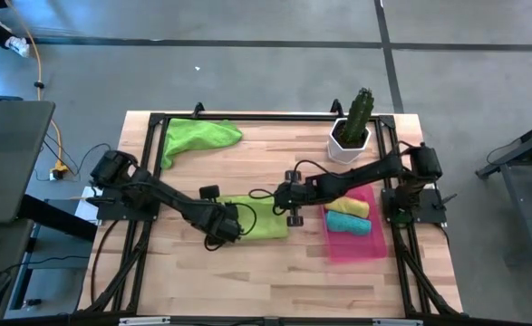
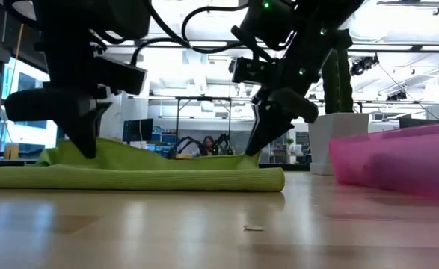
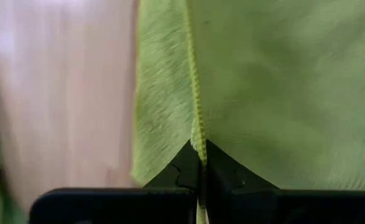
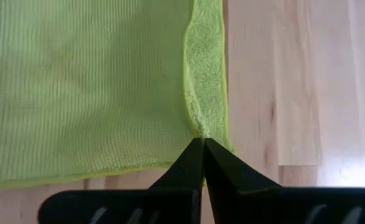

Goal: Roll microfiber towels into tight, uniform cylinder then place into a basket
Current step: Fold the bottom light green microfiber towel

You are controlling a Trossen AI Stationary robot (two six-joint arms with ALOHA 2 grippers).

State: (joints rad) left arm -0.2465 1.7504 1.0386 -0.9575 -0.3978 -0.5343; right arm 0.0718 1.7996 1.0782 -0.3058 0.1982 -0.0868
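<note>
Rolling stage: my left gripper (image 3: pixel 201 163) and right gripper (image 4: pixel 203 149) each pinch the flat lime green microfiber towel's (image 1: pixel 264 220) folded edge; next, turn both together evenly.

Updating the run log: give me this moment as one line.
left gripper: shut on green towel edge | right gripper: shut on same towel | basket: yellow roll, teal roll | second green towel: waiting
</note>
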